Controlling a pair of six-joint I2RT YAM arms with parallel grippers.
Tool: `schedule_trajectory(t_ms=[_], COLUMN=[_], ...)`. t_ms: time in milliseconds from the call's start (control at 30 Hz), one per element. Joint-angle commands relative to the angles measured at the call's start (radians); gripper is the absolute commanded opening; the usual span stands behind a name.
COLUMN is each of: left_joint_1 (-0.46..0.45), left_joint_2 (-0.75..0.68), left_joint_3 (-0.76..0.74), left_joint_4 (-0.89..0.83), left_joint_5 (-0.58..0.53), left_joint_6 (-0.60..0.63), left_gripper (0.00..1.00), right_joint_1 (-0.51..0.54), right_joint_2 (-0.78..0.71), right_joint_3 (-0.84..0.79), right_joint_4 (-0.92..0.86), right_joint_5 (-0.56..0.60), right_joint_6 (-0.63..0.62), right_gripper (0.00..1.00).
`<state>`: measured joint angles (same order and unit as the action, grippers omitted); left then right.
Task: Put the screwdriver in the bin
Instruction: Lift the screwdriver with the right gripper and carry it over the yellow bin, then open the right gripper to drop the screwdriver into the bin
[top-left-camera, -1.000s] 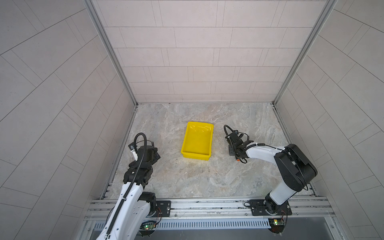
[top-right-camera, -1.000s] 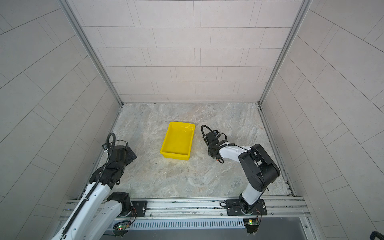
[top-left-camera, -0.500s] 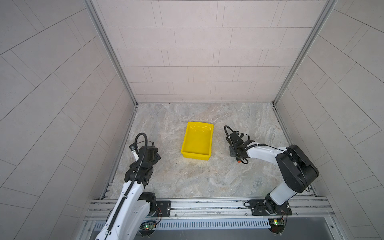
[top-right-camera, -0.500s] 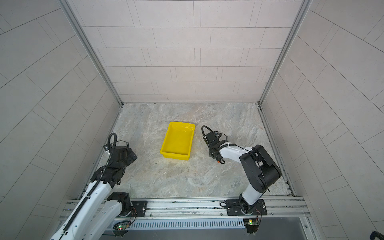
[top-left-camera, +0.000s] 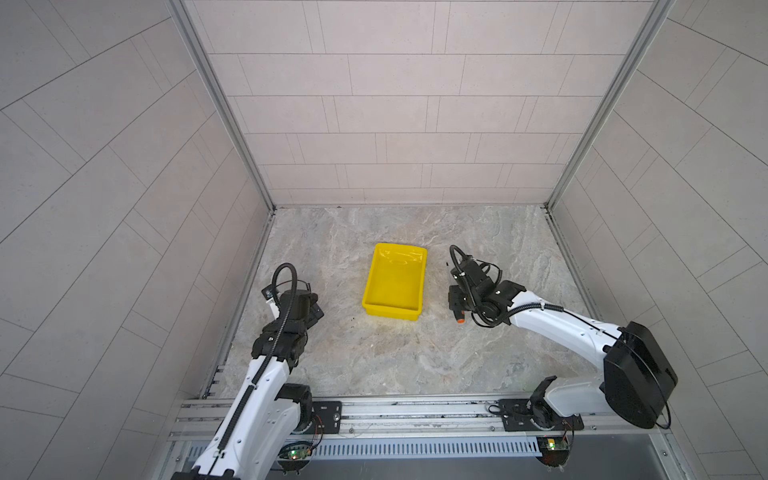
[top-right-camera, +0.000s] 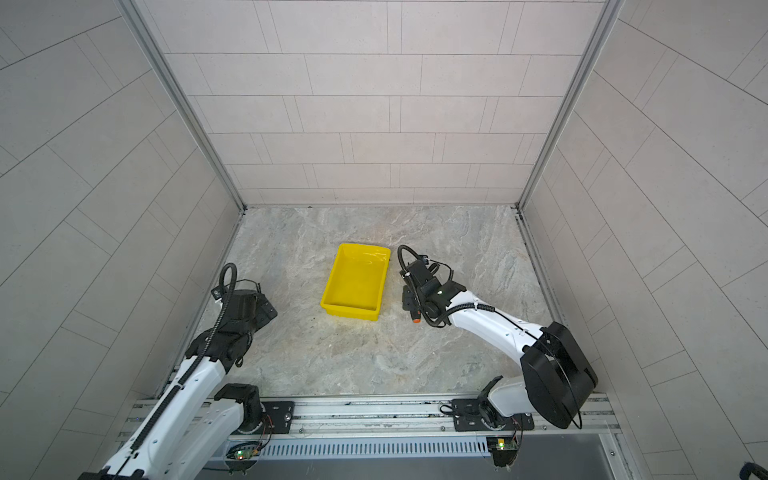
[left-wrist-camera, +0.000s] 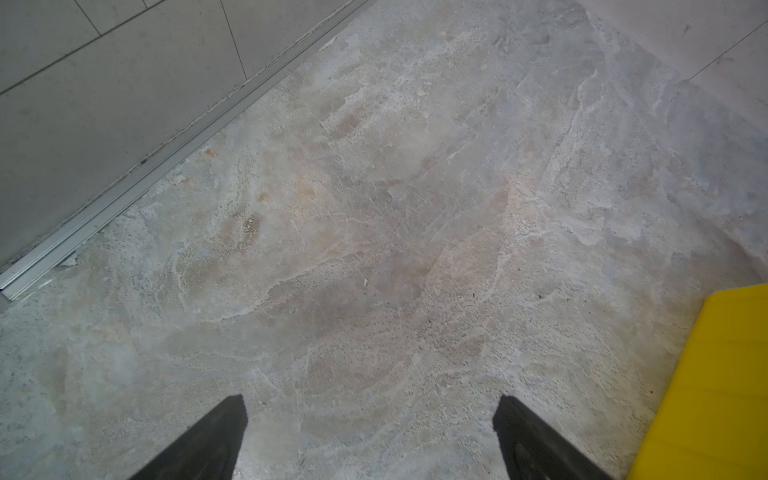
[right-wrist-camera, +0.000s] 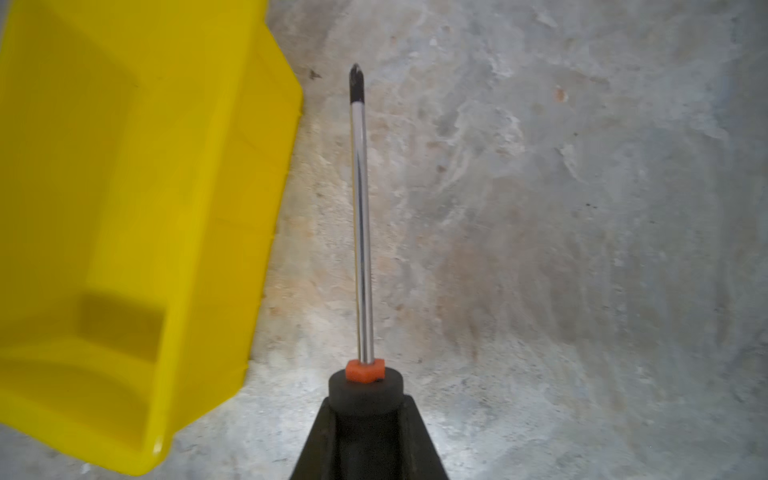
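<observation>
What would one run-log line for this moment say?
right end effector: shut on screwdriver | left end effector: open, empty | bin: empty | screwdriver: beside bin

I see a grey marbled tabletop (top-left-camera: 374, 357), pale tiled walls (top-left-camera: 415, 104) on three sides, and a metal rail (top-left-camera: 415, 411) along its front edge.

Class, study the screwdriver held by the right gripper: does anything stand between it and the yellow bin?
Nothing visible does. The right gripper, shut on the screwdriver, holds it beside the bin; only tabletop and the bin's own wall lie between.
</observation>
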<state>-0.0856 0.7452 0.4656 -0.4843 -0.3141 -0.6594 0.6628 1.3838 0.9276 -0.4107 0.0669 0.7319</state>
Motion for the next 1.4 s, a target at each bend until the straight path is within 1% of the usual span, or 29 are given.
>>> schedule_trajectory(t_ms=[0,67,167,233,300,400,500,633,733,800,867,933,1100,1167,1367], left_joint_1=[0.004,0.003,0.003,0.004,0.004,0.004,0.003,0.004,0.003,0.004,0.004,0.004,0.004,0.004,0.004], left_joint_2=[-0.002,0.006,0.021,0.025,0.068,0.095,0.113,0.111,0.11,0.108,0.107,0.108,0.115,0.117,0.121], left_joint_3=[-0.005,-0.004,-0.001,0.0,0.007,0.02,0.031,0.03,0.029,0.029,0.027,0.027,0.028,0.03,0.03], left_joint_4=[-0.01,-0.015,-0.011,-0.001,0.0,-0.011,-0.021,-0.015,-0.011,-0.012,-0.007,-0.007,0.001,-0.004,-0.001], left_joint_5=[-0.019,-0.019,-0.017,-0.007,0.007,-0.011,-0.021,-0.029,-0.022,-0.022,-0.021,-0.014,-0.013,-0.016,-0.012], left_joint_6=[-0.01,-0.015,-0.016,-0.016,-0.015,-0.017,-0.019,-0.02,-0.016,-0.016,-0.015,-0.013,-0.009,-0.009,-0.009], left_gripper=[1.0,1.0,1.0,1.0,1.0,1.0,1.0,1.0,1.0,1.0,1.0,1.0,1.0,1.0,1.0], right_joint_1=[0.068,0.116,0.142,0.147,0.146,0.144,0.119,0.058,0.038,0.034,0.032,0.033,0.032,0.029,0.014], right_joint_2=[0.038,0.09,0.2,0.265,0.326,0.397,0.47,0.587,0.64,0.654,0.658,0.654,0.606,0.58,0.461], right_joint_3=[0.083,0.136,0.26,0.315,0.366,0.415,0.467,0.567,0.615,0.635,0.645,0.659,0.659,0.659,0.618], right_joint_4=[0.042,0.067,0.011,0.015,0.023,0.023,0.024,-0.014,-0.043,-0.059,-0.063,-0.079,-0.11,-0.144,-0.178], right_joint_5=[-0.009,0.011,-0.006,-0.036,-0.062,-0.082,-0.105,-0.243,-0.274,-0.276,-0.27,-0.274,-0.266,-0.264,-0.217], right_joint_6=[0.08,0.075,0.096,0.106,0.118,0.102,0.062,0.06,0.048,0.036,0.026,0.019,-0.028,-0.049,-0.102], right_gripper=[0.0,0.0,0.0,0.0,0.0,0.0,0.0,0.01,0.03,0.06,0.13,0.22,0.37,0.39,0.39])
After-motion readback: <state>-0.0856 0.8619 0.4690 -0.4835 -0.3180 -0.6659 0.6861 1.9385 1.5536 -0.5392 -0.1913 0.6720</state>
